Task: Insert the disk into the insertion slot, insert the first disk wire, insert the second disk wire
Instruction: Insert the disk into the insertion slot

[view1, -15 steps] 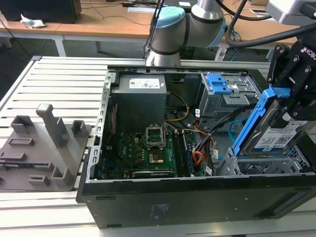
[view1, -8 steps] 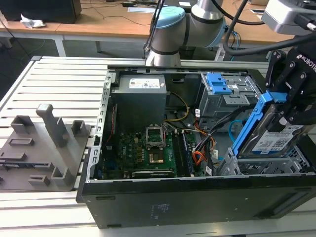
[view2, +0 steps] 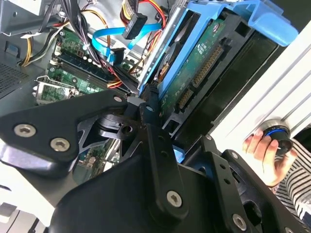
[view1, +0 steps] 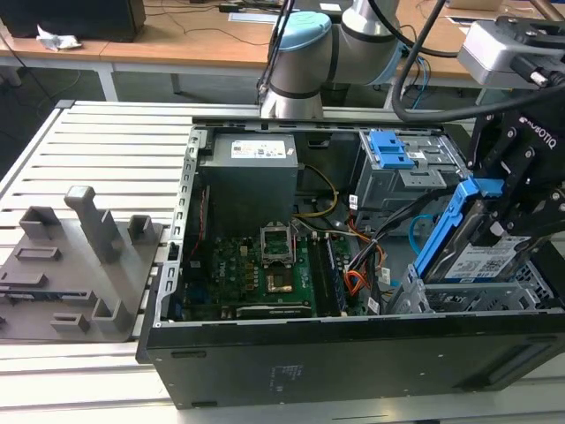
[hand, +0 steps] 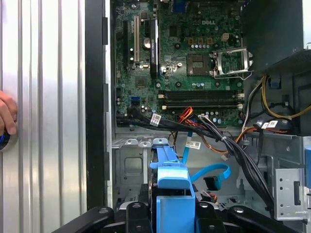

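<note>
Wooden desks line the background behind a slatted aluminium table (view1: 97, 132), on which an open black computer case (view1: 353, 353) lies on its side. At the exterior view's right, the black two-finger gripper (view1: 499, 216) is closed on the disk (view1: 484, 258), a flat silver hard drive with a white label in a bright blue plastic carrier. The drive hangs steeply tilted just above the insertion slot (view1: 468, 299), a low grey perforated metal cage, and is not yet seated in it.

In the second wrist view the disk's green circuit board (view2: 204, 63) faces outward, bare. The drive looks rigid and fairly dense, and probably sensitive to knocks. The carrier's long plastic edges seem the sound place to grip, clear of the board and the flexing end tabs, though smooth plastic may slip.

The first disk wire (hand: 186, 115), a short red, orange and black bundle, and the second disk wire (hand: 214, 170), a looping light-blue cable, lie loose inside the case. A person's hand (view2: 262, 145) rests at the table edge.
</note>
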Controlling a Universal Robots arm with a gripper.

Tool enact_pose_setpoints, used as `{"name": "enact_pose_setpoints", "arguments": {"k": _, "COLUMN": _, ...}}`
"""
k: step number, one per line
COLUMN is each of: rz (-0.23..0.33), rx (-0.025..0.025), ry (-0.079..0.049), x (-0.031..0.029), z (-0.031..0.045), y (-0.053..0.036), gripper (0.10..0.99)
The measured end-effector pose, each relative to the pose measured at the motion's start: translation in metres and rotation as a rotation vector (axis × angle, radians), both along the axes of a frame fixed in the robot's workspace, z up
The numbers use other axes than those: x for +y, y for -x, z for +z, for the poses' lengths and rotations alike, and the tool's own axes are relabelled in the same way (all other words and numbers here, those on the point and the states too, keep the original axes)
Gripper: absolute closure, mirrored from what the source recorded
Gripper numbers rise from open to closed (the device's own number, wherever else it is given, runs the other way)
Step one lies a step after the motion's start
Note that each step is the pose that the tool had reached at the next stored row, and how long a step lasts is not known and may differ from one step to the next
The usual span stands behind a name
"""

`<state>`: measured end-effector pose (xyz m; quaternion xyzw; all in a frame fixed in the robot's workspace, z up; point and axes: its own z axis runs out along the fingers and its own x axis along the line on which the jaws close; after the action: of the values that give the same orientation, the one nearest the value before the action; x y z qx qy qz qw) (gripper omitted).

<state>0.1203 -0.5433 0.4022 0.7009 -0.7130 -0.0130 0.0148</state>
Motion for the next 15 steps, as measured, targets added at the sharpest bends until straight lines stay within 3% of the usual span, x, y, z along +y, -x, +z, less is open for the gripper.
{"name": "enact_pose_setpoints", "arguments": {"k": 7, "rz": 0.000, "rx": -0.0002, "ry": 0.000, "x": 0.0000, "z": -0.0016, "y": 0.0000, "gripper": 0.725}}
{"name": "enact_pose_setpoints", "arguments": {"k": 9, "rz": 0.000, "rx": -0.0001, "ry": 0.000, "x": 0.0000, "z": -0.0017, "y": 0.0000, "gripper": 0.647}}
{"name": "enact_pose_setpoints", "arguments": {"k": 15, "rz": 0.000, "rx": 0.0000, "ry": 0.000, "x": 0.0000, "z": -0.0019, "y": 0.0000, "gripper": 0.647}}
